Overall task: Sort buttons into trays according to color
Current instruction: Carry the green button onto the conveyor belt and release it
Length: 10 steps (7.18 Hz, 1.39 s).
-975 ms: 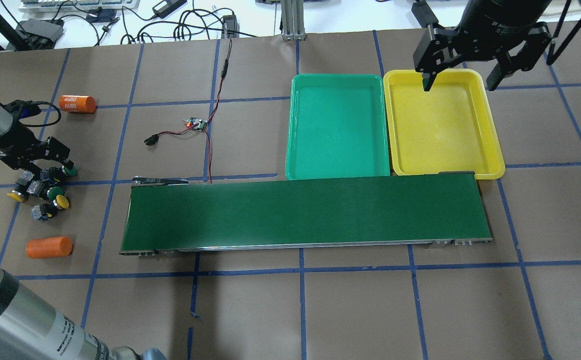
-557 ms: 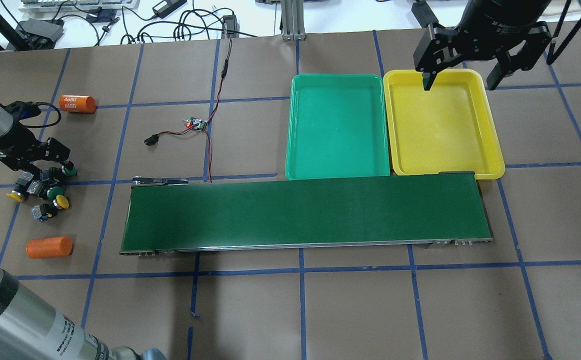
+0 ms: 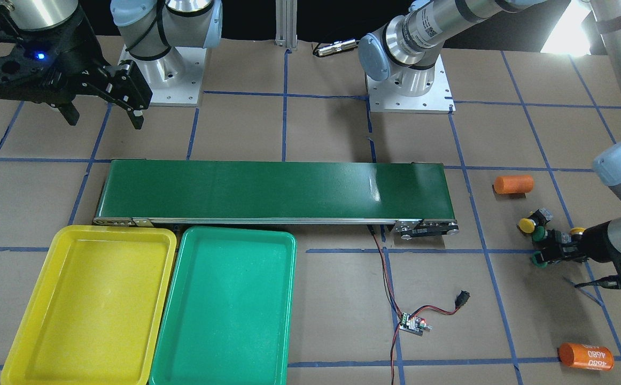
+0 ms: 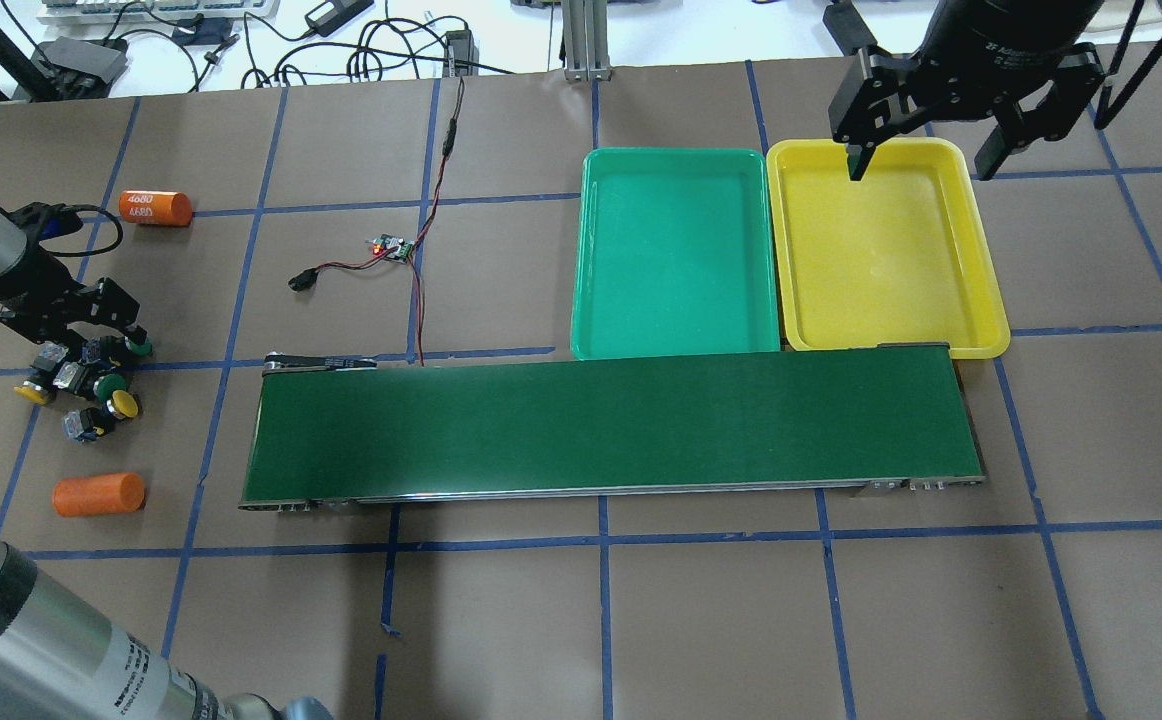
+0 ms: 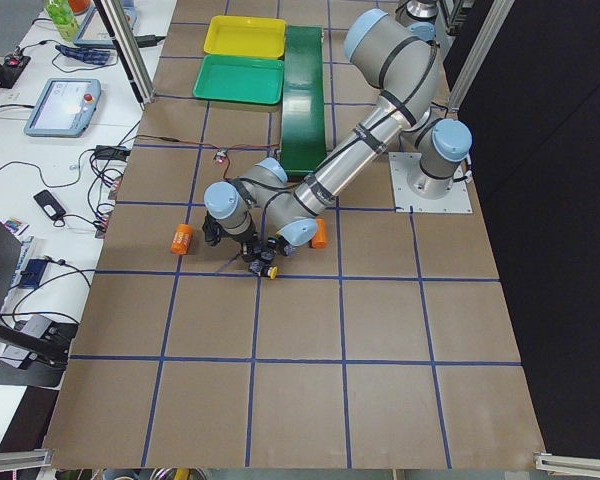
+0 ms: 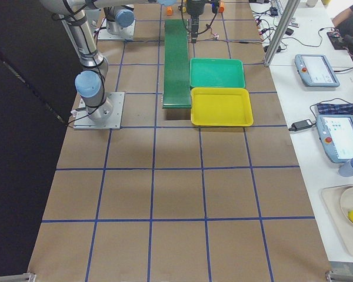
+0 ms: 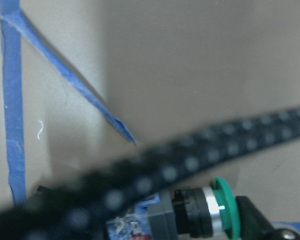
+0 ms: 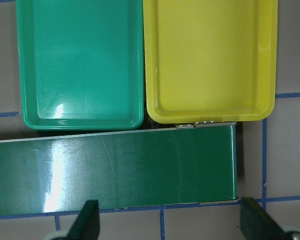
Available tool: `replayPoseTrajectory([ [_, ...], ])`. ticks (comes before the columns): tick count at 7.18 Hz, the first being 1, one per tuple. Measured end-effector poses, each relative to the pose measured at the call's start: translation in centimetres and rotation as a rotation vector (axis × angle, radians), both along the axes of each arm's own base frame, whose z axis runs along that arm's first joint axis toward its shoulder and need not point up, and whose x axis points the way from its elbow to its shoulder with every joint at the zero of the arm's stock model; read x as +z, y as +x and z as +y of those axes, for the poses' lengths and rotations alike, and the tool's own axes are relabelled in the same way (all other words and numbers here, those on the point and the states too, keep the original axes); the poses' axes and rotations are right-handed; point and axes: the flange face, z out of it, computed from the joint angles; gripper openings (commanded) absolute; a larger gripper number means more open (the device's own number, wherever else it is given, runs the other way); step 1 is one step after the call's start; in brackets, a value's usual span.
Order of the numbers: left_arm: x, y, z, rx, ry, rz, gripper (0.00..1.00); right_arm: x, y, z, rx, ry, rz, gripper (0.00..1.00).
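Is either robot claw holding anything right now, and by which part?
Right gripper: nothing, jaws wide open. Left gripper sits at a green button, but a real grip cannot be told.

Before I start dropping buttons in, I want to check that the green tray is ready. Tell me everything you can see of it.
The green tray is a shallow rectangle with rounded corners and a raised rim, glossy like moulded plastic. It lies flat on the brown table cover, empty. One long side runs close along the yellow tray; one short end sits right at the dark-green conveyor belt. Whether they touch, I cannot tell.
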Motion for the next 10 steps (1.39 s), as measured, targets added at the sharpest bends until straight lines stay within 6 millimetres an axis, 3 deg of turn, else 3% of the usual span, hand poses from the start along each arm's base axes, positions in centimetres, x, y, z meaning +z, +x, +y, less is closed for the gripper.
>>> replayPoseTrajectory([
  [1,1.4,-1.2,-0.4,-0.019,-0.001,-0.007,0.11,-0.1,0.0,0.0,0.0,0.0,0.0,1.0],
  [2,3.7,-4.2,-0.9,-0.06,0.005,-0.016,0.1,-0.4,0.1,0.0,0.0,0.006,-0.001,1.0],
  [4,9.6,-11.7,-0.6,-0.157,0.005,-0.018,0.03,-1.3,0.1,0.2,0.0,0.025,-0.002,1.0],
  [6,15.1,-19.5,2.1,-0.247,0.02,0.015,0.03,-1.5,0.0,0.2,-0.002,0.03,-0.003,1.0],
  [7,16.1,-24.0,3.5,-0.289,0.028,0.012,0.0,-1.6,0.0,0.2,-0.002,0.031,-0.003,1.0],
  [8,15.9,-27.9,5.3,-0.314,0.043,0.007,0.0,-1.6,-0.1,0.2,-0.002,0.031,-0.003,1.0],
  [10,12.6,-31.2,9.1,-0.334,0.035,-0.005,0.03,-1.7,-0.1,0.2,-0.002,0.032,-0.003,1.0],
])
